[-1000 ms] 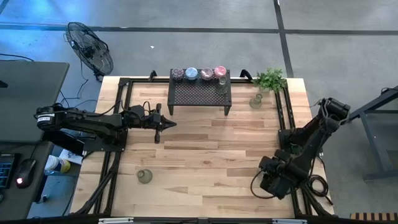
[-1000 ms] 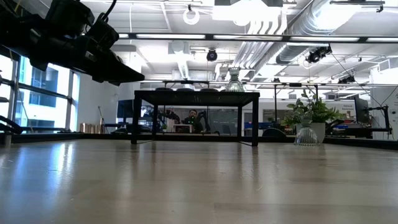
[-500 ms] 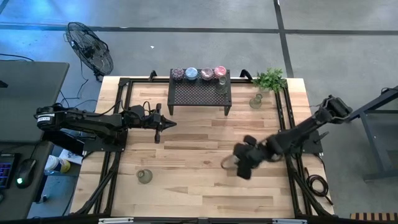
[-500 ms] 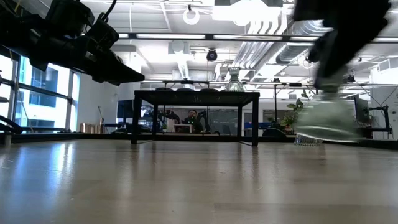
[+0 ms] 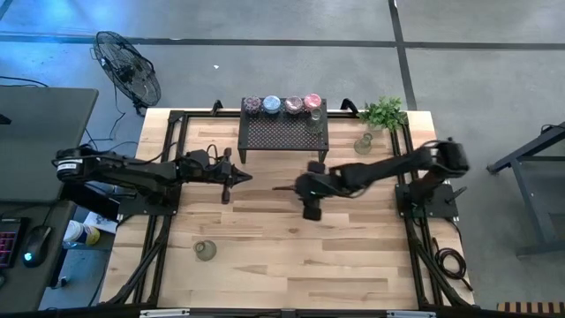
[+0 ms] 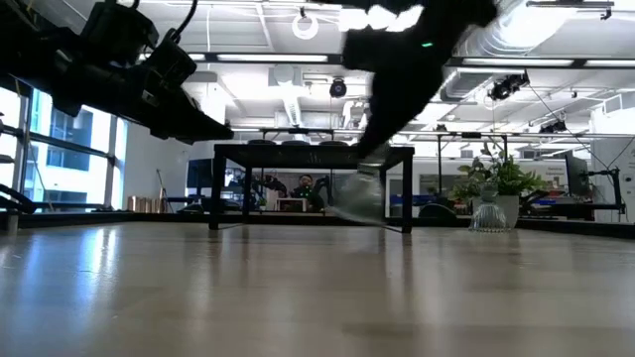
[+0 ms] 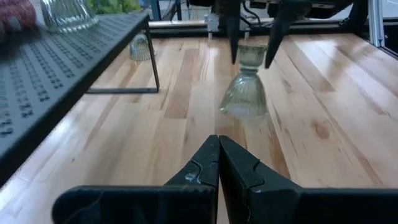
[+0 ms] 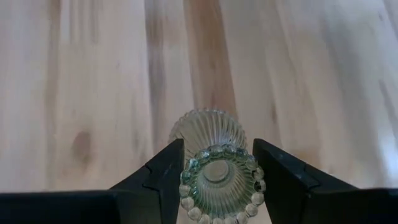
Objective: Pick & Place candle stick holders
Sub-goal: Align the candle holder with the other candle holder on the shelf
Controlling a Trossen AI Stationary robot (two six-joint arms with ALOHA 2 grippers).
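My right gripper (image 5: pixel 305 189) is over the table's middle, shut on a clear ribbed glass candle stick holder (image 7: pixel 245 93). This holder also shows in the right wrist view (image 8: pixel 210 134). My left gripper (image 5: pixel 234 175) is shut and empty, left of the holder, pointing at it (image 7: pixel 219 146). Several more holders stand on the black mesh rack (image 5: pixel 284 132): purple (image 5: pixel 252 105), pale blue (image 5: pixel 271 104), mottled (image 5: pixel 292 105), pink (image 5: pixel 312 102) and clear (image 5: pixel 315 119). A clear one (image 5: pixel 363 145) stands on the table by the plant. An olive one (image 5: pixel 205 251) stands near the front left. My right gripper pinches the holder's narrow beaded-rim end (image 8: pixel 217 177) between its two fingers (image 7: pixel 233 37), one on each side. The fingers come from above, pointing down. The holder hangs below them, its wide ribbed flared end (image 7: pixel 244 102) downward, lifted clear of the table.
A green leafy plant (image 5: pixel 384 112) stands at the far right corner. The rack stands at the far middle on thin legs (image 7: pixel 153 65). A black frame (image 5: pixel 168 159) runs along the table's sides. Bare wood (image 5: pixel 291 256) lies toward the near edge.
My right gripper has swung from the near right corner toward the far edge and the table's left, to the table's middle. The clear holder has travelled with it, clear of the table. My left gripper has kept almost still.
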